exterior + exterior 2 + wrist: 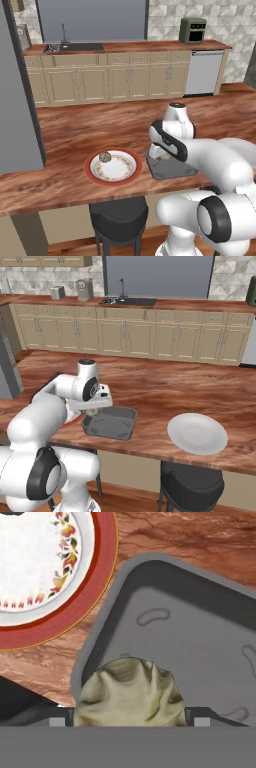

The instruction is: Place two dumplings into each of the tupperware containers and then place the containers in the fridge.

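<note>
dumpling (127, 692): pale tan, pleated, lumpy, held between end effector (129, 722) fingertips over near corner of dark grey tupperware container (200, 637) | second dumpling (105, 156): greenish, speckled, on red-rimmed plate (90, 172) just left of container | white plate (197, 433): on worktop (165, 381), right of container | end effector: gripping dumpling

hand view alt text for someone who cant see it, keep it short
A pale, pleated dumpling sits between the gripper fingertips, held over the near corner of a dark grey container on a wooden counter. A red-rimmed plate with a floral border lies beside the container at upper left.
</note>
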